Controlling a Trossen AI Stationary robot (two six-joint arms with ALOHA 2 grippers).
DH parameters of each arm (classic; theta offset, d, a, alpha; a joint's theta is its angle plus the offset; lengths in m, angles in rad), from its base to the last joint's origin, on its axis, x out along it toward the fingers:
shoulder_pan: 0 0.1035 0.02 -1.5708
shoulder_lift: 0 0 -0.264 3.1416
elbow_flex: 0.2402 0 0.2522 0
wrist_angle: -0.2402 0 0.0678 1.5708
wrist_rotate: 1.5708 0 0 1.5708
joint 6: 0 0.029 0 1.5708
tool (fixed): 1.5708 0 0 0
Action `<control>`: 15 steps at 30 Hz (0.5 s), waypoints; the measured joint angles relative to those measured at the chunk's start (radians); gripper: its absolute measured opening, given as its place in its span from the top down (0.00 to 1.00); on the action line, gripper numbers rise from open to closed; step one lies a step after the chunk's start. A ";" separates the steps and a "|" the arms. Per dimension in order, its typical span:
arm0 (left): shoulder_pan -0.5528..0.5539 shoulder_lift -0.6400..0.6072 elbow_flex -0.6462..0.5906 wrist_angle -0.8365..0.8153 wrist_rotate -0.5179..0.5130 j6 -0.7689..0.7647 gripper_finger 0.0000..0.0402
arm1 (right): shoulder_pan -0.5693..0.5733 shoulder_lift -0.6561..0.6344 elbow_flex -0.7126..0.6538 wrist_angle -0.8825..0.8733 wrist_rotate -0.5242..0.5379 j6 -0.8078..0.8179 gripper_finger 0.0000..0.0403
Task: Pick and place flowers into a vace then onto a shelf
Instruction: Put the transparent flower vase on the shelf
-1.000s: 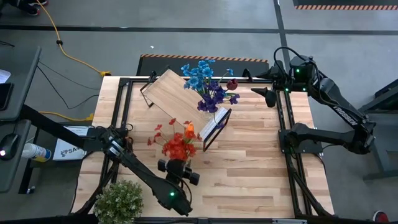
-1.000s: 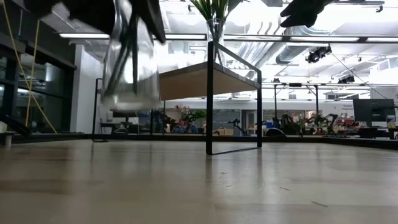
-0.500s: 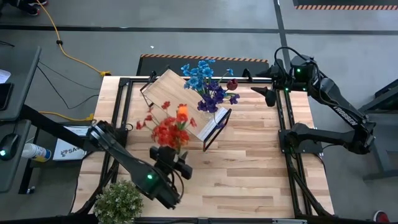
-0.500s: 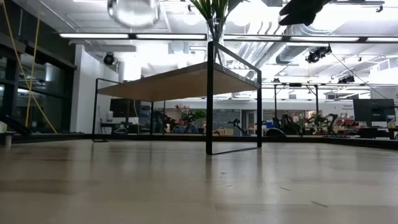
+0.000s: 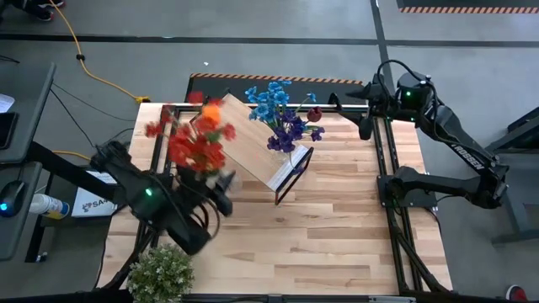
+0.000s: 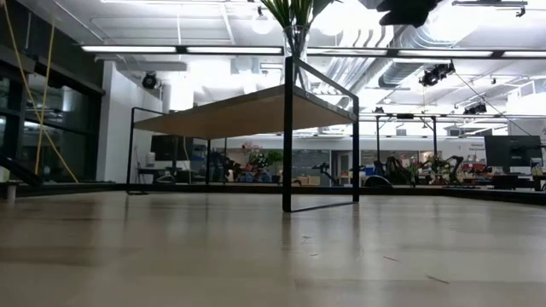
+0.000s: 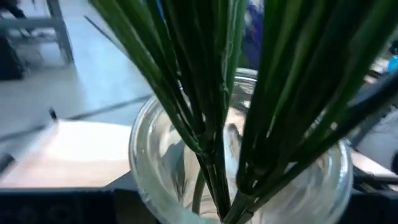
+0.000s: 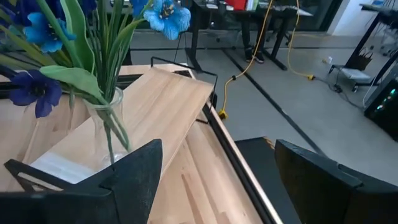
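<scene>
Left arm holds a jar of red flowers above the table's left side

Your left gripper (image 5: pixel 202 198) is clamped on a glass jar (image 7: pixel 242 180) of red and orange flowers (image 5: pixel 195 139), lifted beside the left end of the shelf (image 5: pixel 244 135). A second vase (image 8: pixel 106 127) with blue and purple flowers (image 5: pixel 282 114) already stands on the shelf's right end. Your right gripper (image 5: pixel 365 124) waits at the table's far right edge, fingers (image 8: pixel 134 171) spread wide and holding nothing. A leafy clump (image 5: pixel 162 271) sits at the near left corner
</scene>
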 joint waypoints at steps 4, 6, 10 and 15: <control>0.066 -0.086 0.000 0.000 -0.033 0.120 0.49 | 0.000 0.000 0.000 0.022 0.001 -0.014 0.26; 0.113 -0.122 0.000 -0.001 -0.039 0.174 0.49 | 0.000 0.000 0.000 0.035 0.001 -0.020 0.26; 0.215 -0.182 0.000 -0.001 -0.067 0.226 0.49 | 0.000 0.000 0.000 0.045 0.008 -0.044 0.26; 0.364 -0.218 0.000 -0.001 -0.068 0.249 0.49 | 0.000 0.000 0.000 0.044 0.066 -0.073 0.26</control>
